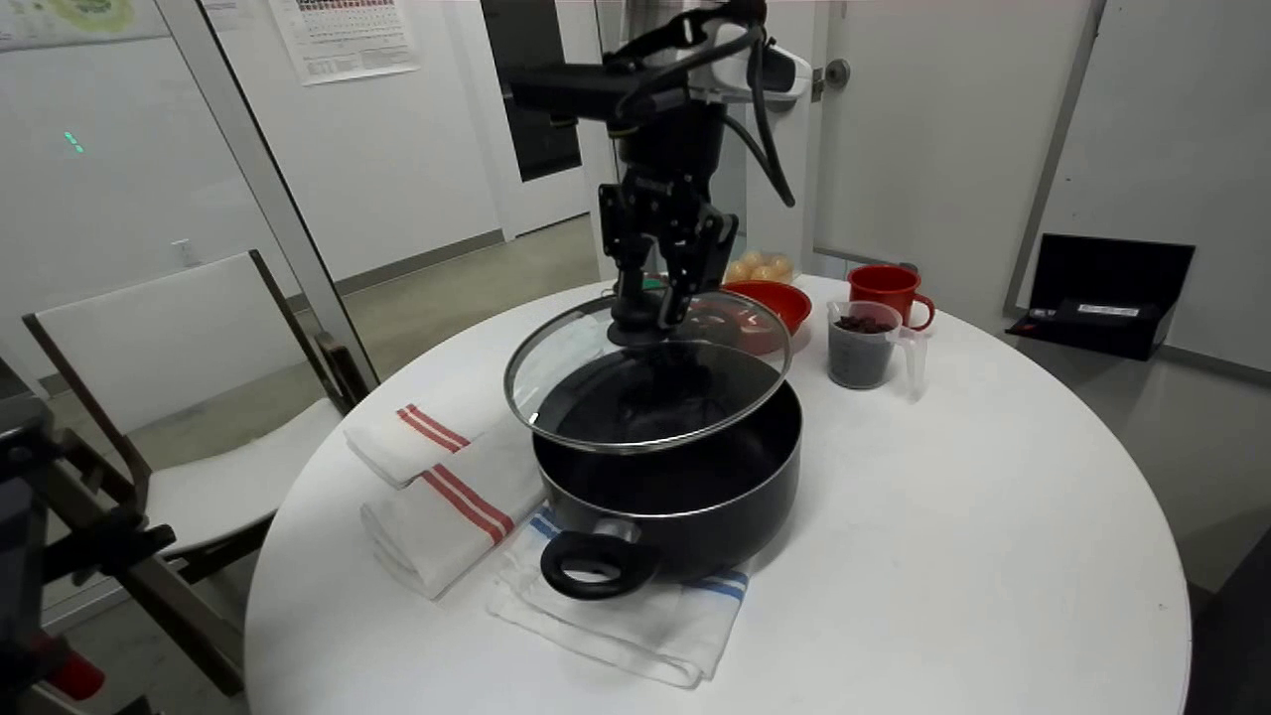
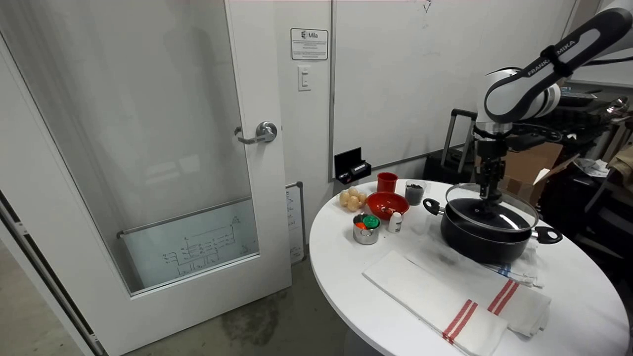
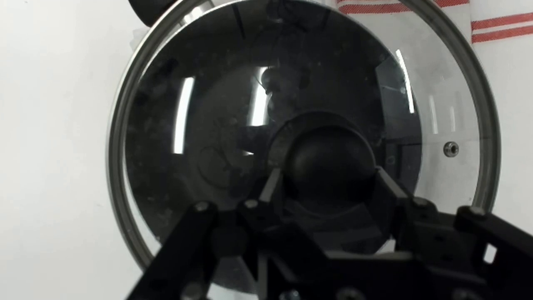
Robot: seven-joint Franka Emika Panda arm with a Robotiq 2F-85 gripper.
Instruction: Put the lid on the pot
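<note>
The gripper [image 3: 330, 178] is clenching the knob [image 3: 331, 152] of the lid [image 1: 645, 382] from both sides and holding it up over the pot [image 1: 720, 538]. The pot is lying below and, I am judging, off to one side: in the wrist view the lid is overhanging toward the red-striped towels [image 1: 442, 521], so the coming move is probably needing a shift away from them before lowering. Being round, the lid is offering no long axis; the loop handles [image 1: 634, 564] are giving the pot one. Clear, glossy glass is filling the metal rim [image 3: 117, 166]; the pot is showing smooth, dark, straight sides and resting on a folded, blue-striped towel [image 1: 635, 631].
</note>
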